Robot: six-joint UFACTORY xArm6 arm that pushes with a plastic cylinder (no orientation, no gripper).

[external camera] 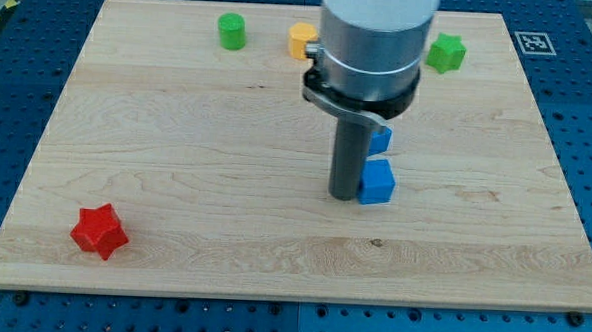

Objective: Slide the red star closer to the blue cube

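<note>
The red star lies near the board's bottom left corner. The blue cube sits right of the board's centre. My tip rests on the board right against the blue cube's left side, far to the right of the red star. A second blue block shows just above the cube, partly hidden behind the rod.
A green cylinder stands at the top, left of centre. A yellow block is partly hidden by the arm's body. A green star lies at the top right. The wooden board ends at a blue pegboard table.
</note>
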